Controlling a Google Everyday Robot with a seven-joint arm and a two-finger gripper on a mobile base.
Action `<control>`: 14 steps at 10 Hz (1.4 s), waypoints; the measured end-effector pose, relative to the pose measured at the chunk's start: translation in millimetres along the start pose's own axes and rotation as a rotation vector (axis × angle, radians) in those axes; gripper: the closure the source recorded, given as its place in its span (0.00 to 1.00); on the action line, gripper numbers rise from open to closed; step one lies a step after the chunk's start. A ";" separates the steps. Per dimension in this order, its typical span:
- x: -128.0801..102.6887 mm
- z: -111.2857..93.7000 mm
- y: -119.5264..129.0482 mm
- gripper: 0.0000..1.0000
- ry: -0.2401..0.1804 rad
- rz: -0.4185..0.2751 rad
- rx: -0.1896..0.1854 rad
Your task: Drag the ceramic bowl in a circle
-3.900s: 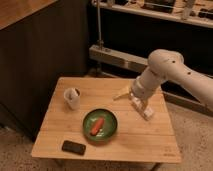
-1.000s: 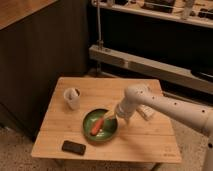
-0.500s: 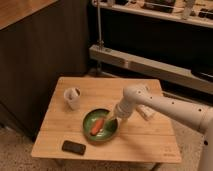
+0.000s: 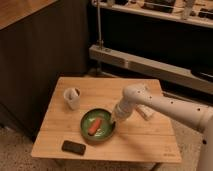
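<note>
Gripper (image 4: 114,120) down at the right rim of the ceramic bowl (image 4: 86,123), ready to drag.

I cannot tell whether my gripper is clamped on the rim or merely set against it. The bowl sits near the front middle of the table (image 4: 135,145), with an orange item (image 4: 95,126) lying in it, the white mug (image 4: 72,98) just behind on the left and a dark flat object (image 4: 73,147) near the front edge. To do this well I judge I should keep steady downward contact and sweep a tight, slow circle, clear of both neighbours. About four seconds ago my arm hung over the table's right side, well apart from the bowl; the bowl itself has barely shifted.
</note>
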 end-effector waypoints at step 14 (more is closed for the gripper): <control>1.6 -41.8 79.5 0.85 -0.009 0.076 -0.016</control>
